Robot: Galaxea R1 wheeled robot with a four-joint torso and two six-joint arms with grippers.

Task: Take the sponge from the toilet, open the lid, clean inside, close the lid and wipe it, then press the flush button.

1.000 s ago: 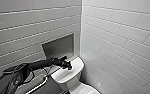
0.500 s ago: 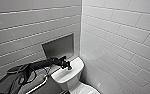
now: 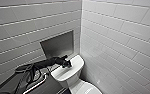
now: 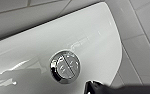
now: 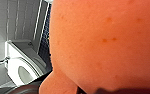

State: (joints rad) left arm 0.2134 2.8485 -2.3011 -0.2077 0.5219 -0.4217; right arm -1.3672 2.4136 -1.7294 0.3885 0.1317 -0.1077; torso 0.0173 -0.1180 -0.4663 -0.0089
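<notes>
The white toilet (image 3: 68, 72) stands in the corner, and its lid (image 3: 91, 89) shows at the lower edge of the head view. My left arm reaches over the flat tank top, with the left gripper (image 3: 66, 64) shut just above it. In the left wrist view the round chrome flush button (image 4: 65, 66) sits in the tank top, and a dark tip of the gripper (image 4: 97, 86) hovers close beside it. The orange-red sponge (image 5: 103, 45) looms large in the right wrist view, with my right gripper shut on it. Behind it the toilet (image 5: 19, 66) shows small and far off.
White tiled walls (image 3: 121, 37) close in behind and on the right of the toilet. A grey recessed niche (image 3: 58, 45) sits in the wall above the tank. A metal grab bar (image 3: 37, 83) runs beside the toilet on the left.
My left gripper has edged slightly further over the tank top and a little lower. The head view has shifted too, and shows more of the toilet lid.
</notes>
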